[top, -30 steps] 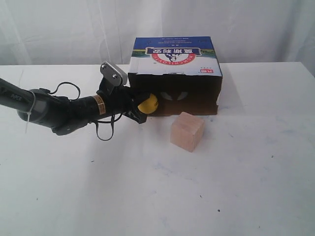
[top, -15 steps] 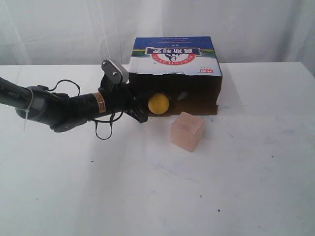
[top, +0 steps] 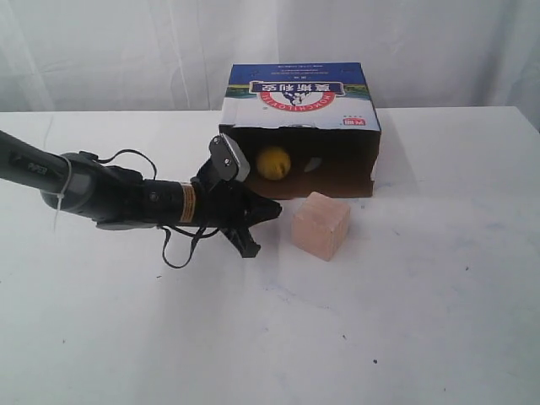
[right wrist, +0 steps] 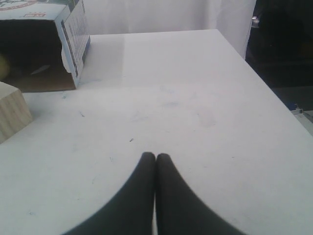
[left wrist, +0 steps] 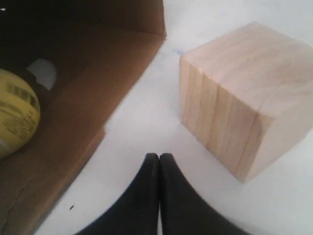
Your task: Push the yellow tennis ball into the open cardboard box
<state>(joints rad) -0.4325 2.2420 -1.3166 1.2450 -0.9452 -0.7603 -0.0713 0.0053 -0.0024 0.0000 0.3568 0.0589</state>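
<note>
1. The yellow tennis ball sits inside the open cardboard box.
2. The left pincer, tips pressed together, lies low over the surface near the wooden cube.
3. The right pincer is also pressed together.

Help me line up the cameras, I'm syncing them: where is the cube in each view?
Exterior: cube on the table, in front of the box's opening.
Left wrist: cube just ahead of the shut left gripper, beside the box's edge.
Right wrist: only a cube corner, cut by the frame, near the box.
Shared landmark: the box.
</note>
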